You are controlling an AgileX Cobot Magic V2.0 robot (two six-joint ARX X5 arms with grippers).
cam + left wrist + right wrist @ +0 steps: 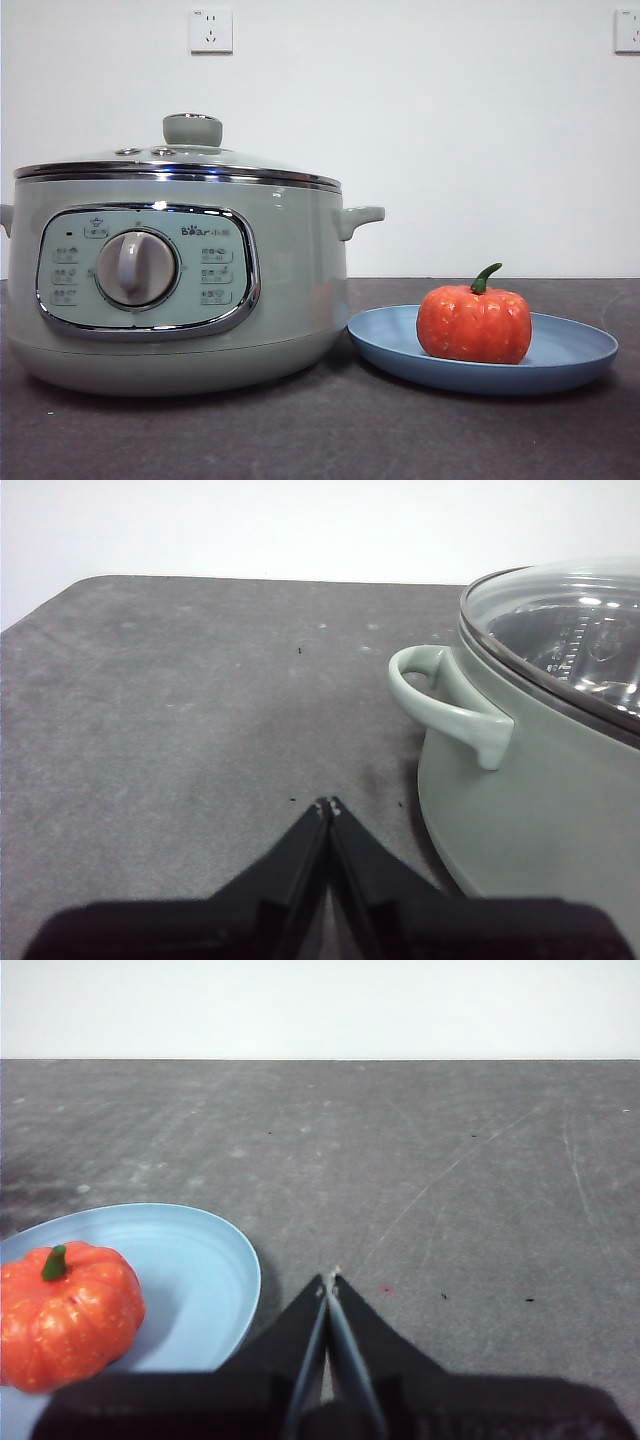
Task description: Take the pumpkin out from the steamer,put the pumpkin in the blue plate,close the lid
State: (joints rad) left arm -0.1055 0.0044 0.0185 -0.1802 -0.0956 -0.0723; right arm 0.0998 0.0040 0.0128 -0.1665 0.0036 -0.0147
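On the table, the pumpkin sat upright in the blue plate, just beside the steamer, whose lid rested squarely on its rim, so the task looked finished. Each arm waited low over bare table: the left gripper near the steamer's side handle, the right gripper beside the plate, both pressed together and empty.
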